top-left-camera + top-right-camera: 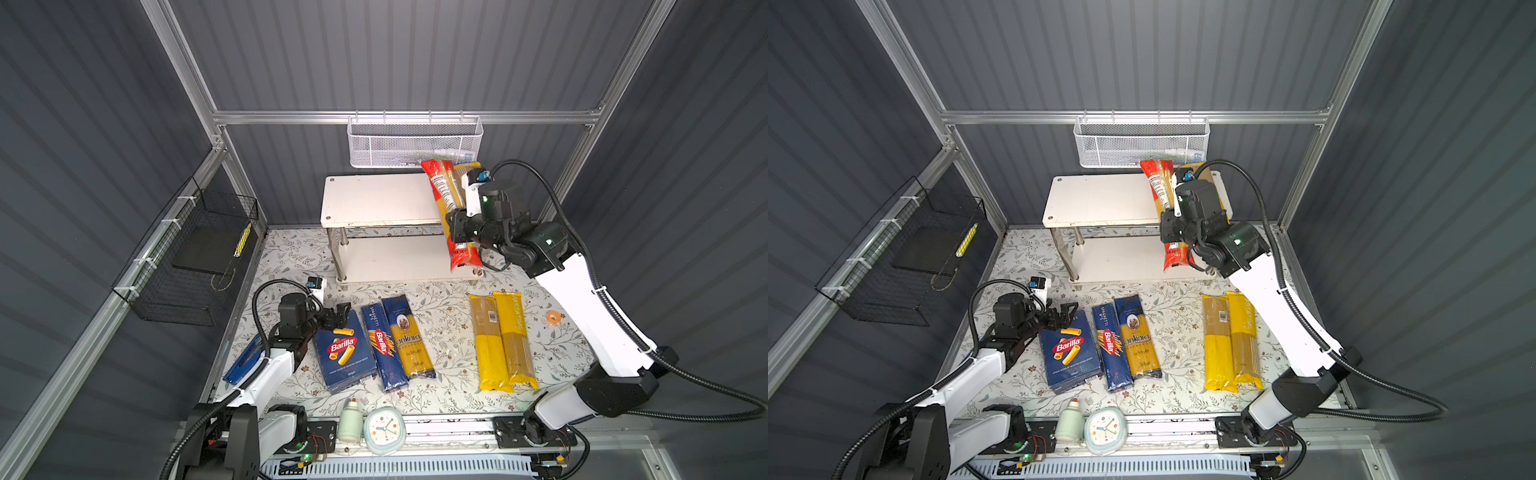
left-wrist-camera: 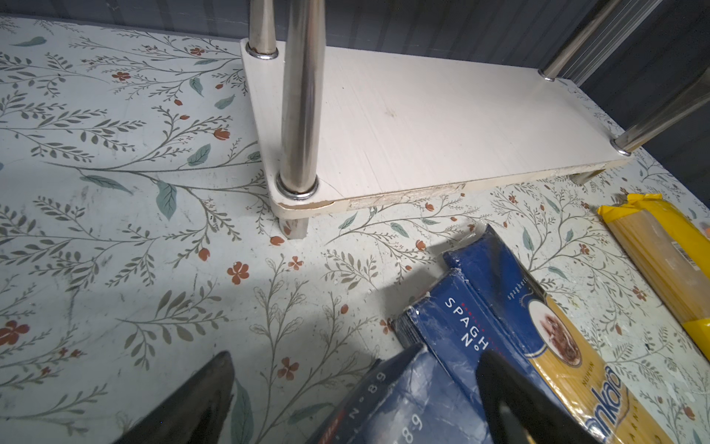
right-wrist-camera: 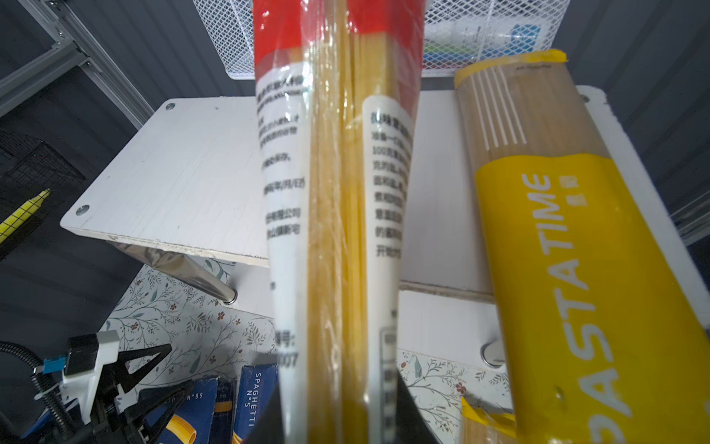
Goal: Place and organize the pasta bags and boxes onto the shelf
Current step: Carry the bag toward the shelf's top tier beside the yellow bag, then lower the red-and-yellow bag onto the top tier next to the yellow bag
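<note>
left gripper point(image 1: 337, 316): jaws wide open, sitting low in front of the shelf point(image 1: 374, 199), near its left front corner. The far corner of the wide Barilla box point(image 1: 343, 353) pokes in between the fingers point(image 2: 199, 399), which aren't clamping it
wide Barilla box: flat on the tabletop point(image 1: 449, 332), in front of the shelf's left end
narrow Barilla box point(image 1: 382, 345): flat too, snug against the wide one, in front of the shelf's middle
ankara bag point(image 1: 409, 336): flat, touching the narrow box, also in front of the shelf's middle
red bag point(image 1: 442, 187): up in the air and tilted over the shelf's right part, with its near end hanging out past the shelf's front edge. Can't tell if it touches the top board
right gripper point(image 1: 456, 226): clamped round the red bag's middle, at the shelf's front edge
shelf-top yellow bag point(image 3: 557, 230): lying on the shelf's top board at the right end, just beside the red bag
barcode yellow bag point(image 1: 488, 345) + lettered yellow bag point(image 1: 515, 336): flat, side by side and touching, in front of the shelf's right end
</note>
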{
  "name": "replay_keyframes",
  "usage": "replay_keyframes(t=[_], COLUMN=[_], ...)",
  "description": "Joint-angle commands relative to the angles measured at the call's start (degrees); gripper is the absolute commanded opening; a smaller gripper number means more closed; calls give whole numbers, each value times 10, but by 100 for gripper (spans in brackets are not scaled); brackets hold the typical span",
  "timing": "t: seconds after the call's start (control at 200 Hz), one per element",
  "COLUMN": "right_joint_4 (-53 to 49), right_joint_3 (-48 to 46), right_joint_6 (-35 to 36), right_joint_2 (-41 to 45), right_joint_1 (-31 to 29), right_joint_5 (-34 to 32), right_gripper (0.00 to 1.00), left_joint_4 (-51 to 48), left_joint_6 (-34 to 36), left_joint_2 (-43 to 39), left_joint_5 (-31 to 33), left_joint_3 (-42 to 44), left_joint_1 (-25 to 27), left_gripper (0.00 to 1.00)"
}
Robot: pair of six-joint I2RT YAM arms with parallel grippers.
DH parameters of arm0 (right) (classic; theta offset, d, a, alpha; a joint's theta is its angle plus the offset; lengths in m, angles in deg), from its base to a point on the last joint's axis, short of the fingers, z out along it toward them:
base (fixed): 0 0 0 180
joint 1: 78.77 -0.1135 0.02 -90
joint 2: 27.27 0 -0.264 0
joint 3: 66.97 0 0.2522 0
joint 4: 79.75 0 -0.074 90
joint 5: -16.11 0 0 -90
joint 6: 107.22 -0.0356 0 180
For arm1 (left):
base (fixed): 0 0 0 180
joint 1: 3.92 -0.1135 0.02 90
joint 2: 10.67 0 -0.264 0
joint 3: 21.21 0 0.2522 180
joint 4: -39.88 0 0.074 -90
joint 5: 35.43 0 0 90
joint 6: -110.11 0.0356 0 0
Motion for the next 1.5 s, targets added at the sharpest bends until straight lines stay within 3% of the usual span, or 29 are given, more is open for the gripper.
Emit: replay_keyframes(t=[0.0,0.825,1.286,1.496], right_joint_4=[75,54,58,67], right_joint_3=[59,220,211,190], right_joint_6=[21,23,-6,-18], right_joint_2=[0,-139,-167,-161], right_joint_1=[16,79,93,95], right_joint_5=[7,22,14,4], right_gripper=[18,20,21,28], left_joint_4=[-11,-14,-12,-12], left_joint_6=[9,5,5,6], left_joint_2=[-5,-10,-12,-13], left_joint_5=[3,7,7,6], left_joint_3=[-15,-15,-13,-12], left_joint_1=[2,2,2,2], left_gripper=[99,99,99,99])
